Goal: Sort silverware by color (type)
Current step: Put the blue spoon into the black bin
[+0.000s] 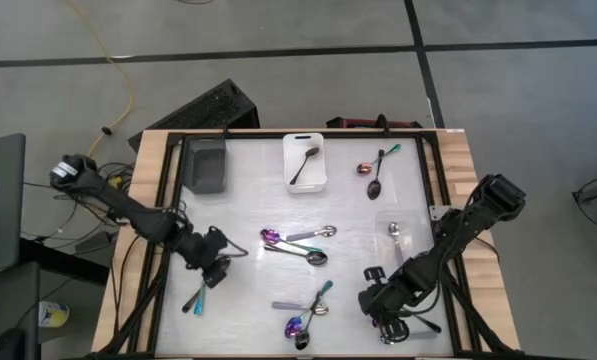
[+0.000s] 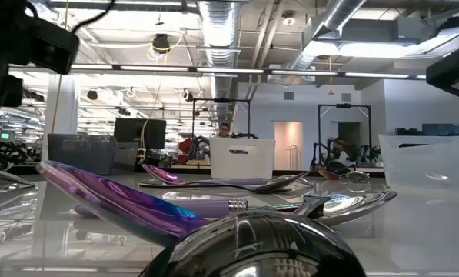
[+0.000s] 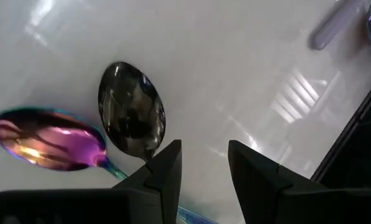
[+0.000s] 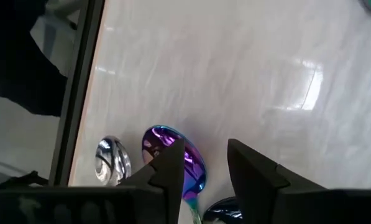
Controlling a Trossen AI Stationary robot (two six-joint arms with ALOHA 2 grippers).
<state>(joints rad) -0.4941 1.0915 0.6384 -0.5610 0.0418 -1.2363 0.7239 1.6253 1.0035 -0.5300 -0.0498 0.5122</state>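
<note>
My left gripper (image 1: 216, 270) (image 3: 204, 165) hovers open over the table's left near part, with bare table showing in its gap. Just beyond its fingers lie a black spoon (image 3: 132, 118) (image 1: 192, 300) and a purple spoon (image 3: 48, 138); the black one's neck runs behind one finger. My right gripper (image 1: 378, 305) (image 4: 209, 171) is open at the right near part. A purple spoon (image 4: 173, 160), a silver spoon (image 4: 110, 159) and a black bowl (image 4: 221, 213) lie at its fingers. More silverware lies mid-table (image 1: 298, 242) and near the front edge (image 1: 308, 312).
A grey bin (image 1: 205, 165) stands at the far left. Beside it, a white bin (image 1: 290, 180) holds a black spoon (image 1: 305, 165). Two spoons (image 1: 376, 172) lie at the far right, a silver one (image 1: 395, 232) below them. A dark frame (image 1: 168, 200) borders the white surface.
</note>
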